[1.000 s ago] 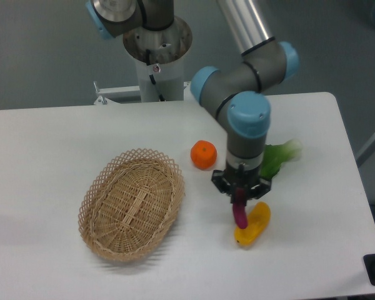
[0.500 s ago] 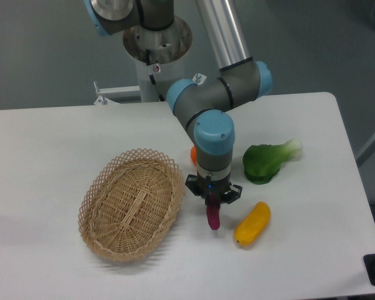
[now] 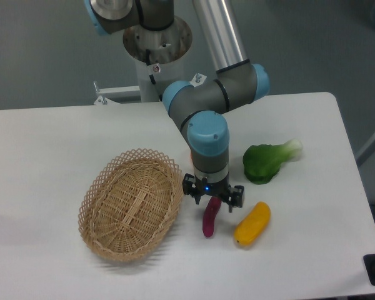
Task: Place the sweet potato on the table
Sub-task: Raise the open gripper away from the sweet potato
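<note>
The magenta-purple sweet potato (image 3: 209,219) lies on the white table (image 3: 44,162), between the basket and the yellow fruit. My gripper (image 3: 212,199) hangs just above its upper end with the jaws spread wide apart. The fingers (image 3: 189,188) stand on either side and do not hold the sweet potato.
An oval wicker basket (image 3: 132,204) sits left of the gripper. A plump yellow fruit (image 3: 252,223) lies just right of the sweet potato. A green leafy vegetable (image 3: 269,160) is at the right. The orange is mostly hidden behind the arm.
The gripper carried the sweet potato leftward from over the yellow fruit, lowered it, and opened. The sweet potato now rests on the table, released.
</note>
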You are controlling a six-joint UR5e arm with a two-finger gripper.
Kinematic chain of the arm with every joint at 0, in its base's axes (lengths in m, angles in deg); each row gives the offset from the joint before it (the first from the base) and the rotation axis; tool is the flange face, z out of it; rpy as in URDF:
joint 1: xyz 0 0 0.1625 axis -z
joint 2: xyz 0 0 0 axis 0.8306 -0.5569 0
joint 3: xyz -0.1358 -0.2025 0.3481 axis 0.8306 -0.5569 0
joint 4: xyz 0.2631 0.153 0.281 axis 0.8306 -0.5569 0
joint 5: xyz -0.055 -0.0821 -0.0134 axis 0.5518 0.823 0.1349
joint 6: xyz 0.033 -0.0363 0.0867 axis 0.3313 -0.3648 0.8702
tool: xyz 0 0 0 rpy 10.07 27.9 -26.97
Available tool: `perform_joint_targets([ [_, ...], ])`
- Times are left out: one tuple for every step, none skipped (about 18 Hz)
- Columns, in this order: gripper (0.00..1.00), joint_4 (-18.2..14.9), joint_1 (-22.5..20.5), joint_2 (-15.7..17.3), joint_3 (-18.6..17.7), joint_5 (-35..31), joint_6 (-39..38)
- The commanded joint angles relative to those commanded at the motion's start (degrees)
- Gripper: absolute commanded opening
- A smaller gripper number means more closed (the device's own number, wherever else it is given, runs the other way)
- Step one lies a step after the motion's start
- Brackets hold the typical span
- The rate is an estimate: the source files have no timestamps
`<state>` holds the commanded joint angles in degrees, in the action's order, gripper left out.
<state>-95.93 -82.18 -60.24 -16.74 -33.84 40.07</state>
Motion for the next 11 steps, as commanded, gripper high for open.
perform_joint_targets([
  [1.00,0.00,-0.09,0.17,0.97,-1.40,0.00],
  [1.00,0.00,-0.09,0.26,2.20,-2.98,-0.26],
  [1.00,-0.09,-0.09,0.18,3.60,-4.39,-0.27],
  [1.00,-0.09,-0.17,0.18,4.48,-5.80,-0.18],
  [1.00,-0.09,-0.44,0.18,5.28,-7.12,0.08],
  [1.00,0.00,-0.53,0.09,6.42,-8.35,0.43],
  [1.00,-0.09,-0.70,0.00,7.82,-9.49,0.61],
  [1.00,-0.09,-1.40,0.09,8.88,-10.11,0.96],
  [1.00,-0.18,-2.19,0.17,9.93,-10.29,1.57],
  [1.00,-0.35,-2.98,0.44,10.81,-10.29,3.06],
  [1.00,-0.61,-4.03,1.22,11.17,-10.29,5.25],
])
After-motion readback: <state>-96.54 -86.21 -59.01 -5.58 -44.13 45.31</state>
